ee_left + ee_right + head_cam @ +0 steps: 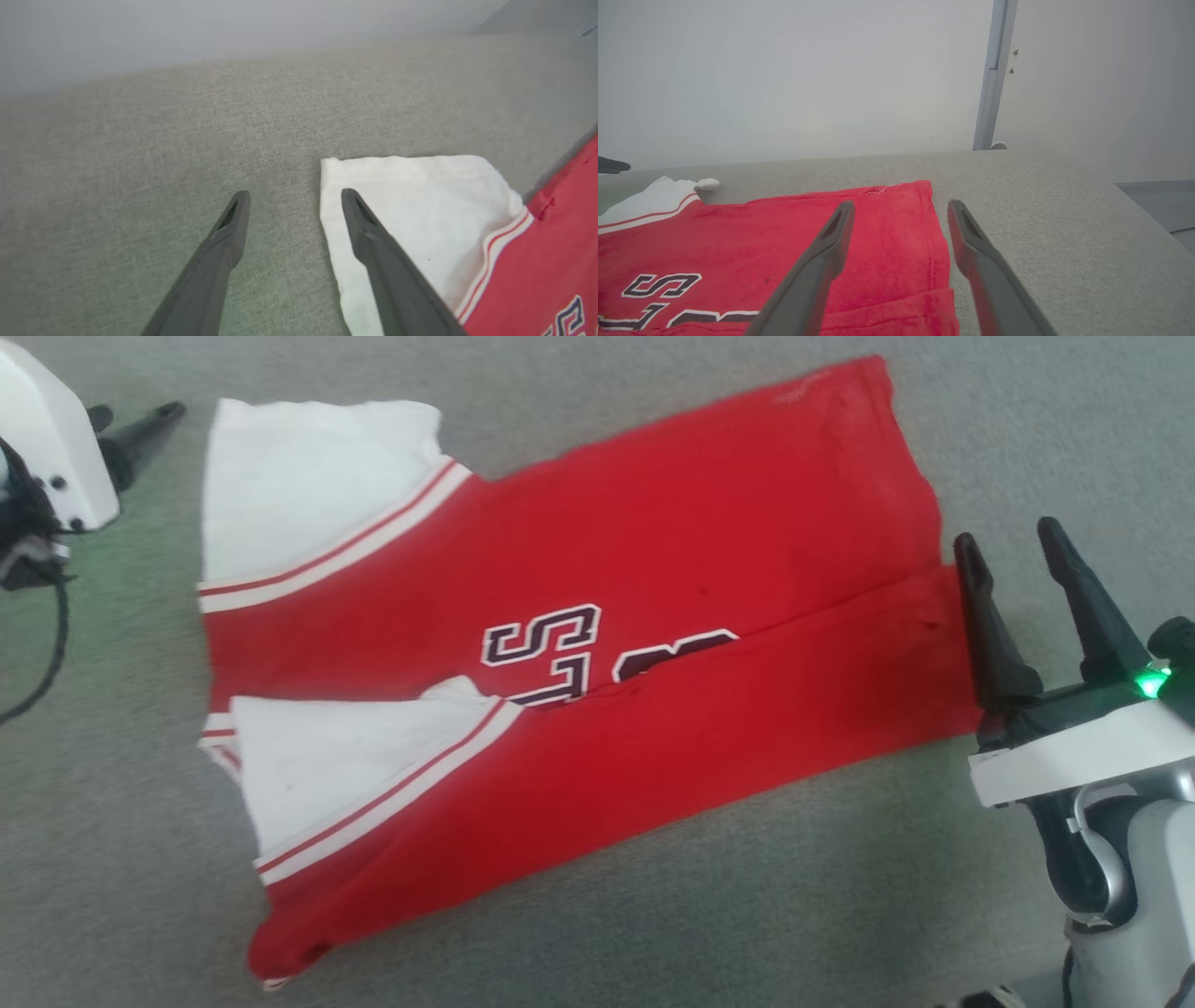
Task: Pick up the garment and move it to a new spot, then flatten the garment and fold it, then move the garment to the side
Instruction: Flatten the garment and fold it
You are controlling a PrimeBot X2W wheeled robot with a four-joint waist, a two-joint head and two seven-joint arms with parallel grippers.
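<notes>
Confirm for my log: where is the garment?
The garment lies partly folded on the grey surface, mid head view, between the left tool by its sleeve and the right tool by its hem.

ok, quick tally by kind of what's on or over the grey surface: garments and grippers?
garment: 1, red and white, lying partly folded
gripper: 2, left gripper and right gripper, both open and holding nothing
total: 3
</notes>
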